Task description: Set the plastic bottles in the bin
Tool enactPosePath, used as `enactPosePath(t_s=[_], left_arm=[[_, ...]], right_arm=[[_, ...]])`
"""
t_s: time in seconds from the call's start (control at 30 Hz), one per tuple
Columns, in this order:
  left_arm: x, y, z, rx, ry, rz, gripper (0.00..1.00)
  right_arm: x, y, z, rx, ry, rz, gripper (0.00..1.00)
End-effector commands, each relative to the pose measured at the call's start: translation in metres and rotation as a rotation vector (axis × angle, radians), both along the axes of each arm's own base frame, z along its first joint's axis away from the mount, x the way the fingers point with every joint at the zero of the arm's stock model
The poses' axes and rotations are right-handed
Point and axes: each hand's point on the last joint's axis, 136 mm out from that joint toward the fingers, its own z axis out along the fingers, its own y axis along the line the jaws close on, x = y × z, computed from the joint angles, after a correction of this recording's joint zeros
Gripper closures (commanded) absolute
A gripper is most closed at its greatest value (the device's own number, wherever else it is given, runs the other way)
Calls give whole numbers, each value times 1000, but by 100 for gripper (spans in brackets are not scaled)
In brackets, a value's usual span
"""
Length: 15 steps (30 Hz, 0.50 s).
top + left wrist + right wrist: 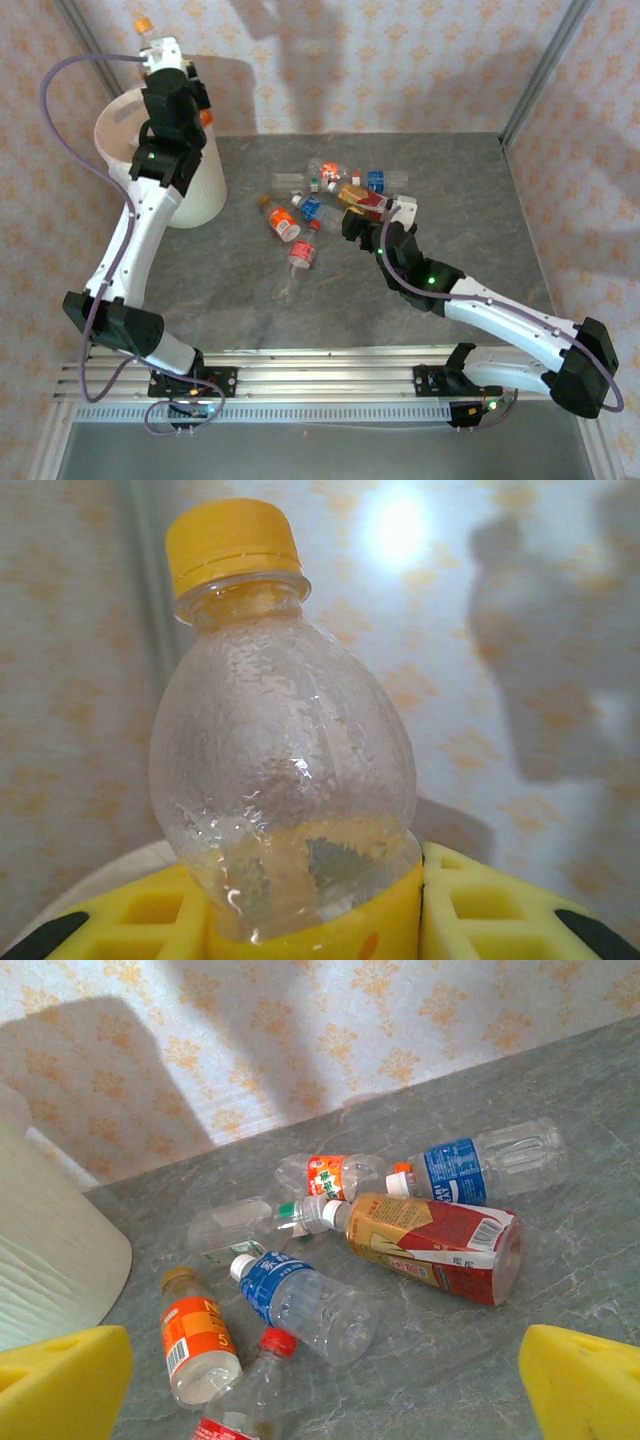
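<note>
Grey table (pixel 570 1290): orange-labelled bottle (pixel 198 1338) with a "5", barcoded red-gold bottle (pixel 435 1245)

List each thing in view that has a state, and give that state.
Left gripper, fingers shut on the yellow-capped bottle.
Yellow-capped bottle, capped, held clear of the table.
Right gripper, fingers open, holding nothing.
Loose bottles, lying on their sides on the table.
Bin, upright, open-topped.

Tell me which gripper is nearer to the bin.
Left. The left gripper hangs above the bin, shut on a yellow-capped bottle. The right gripper is open over the bottles lying on the table, well to the bin's right.
</note>
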Motion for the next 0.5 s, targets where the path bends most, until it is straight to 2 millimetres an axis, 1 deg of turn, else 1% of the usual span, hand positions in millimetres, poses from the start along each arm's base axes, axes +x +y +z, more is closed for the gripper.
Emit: enactPosePath(t_s=[0.0, 0.07, 0.2, 0.3, 0.33, 0.43, 0.47], left_arm=[[6, 37, 23, -2, -88, 110, 64], [21, 52, 16, -8, -57, 122, 64], [48, 67, 2, -5, -20, 106, 63], [67, 78, -16, -17, 38, 107, 62], [73, 82, -25, -26, 64, 107, 62], [89, 84, -50, -38, 126, 66, 62], [90, 83, -53, -41, 136, 52, 61]], right_arm=[[0, -10, 10, 2, -26, -33, 1], [-1, -12, 9, 0, -25, -38, 1], [-1, -14, 8, -5, -23, -45, 1], [-1, -14, 8, -8, -23, -48, 1], [-1, -14, 8, -7, -24, -50, 1], [-1, -16, 6, -7, -20, -55, 1], [-1, -16, 7, -8, -19, -57, 1]])
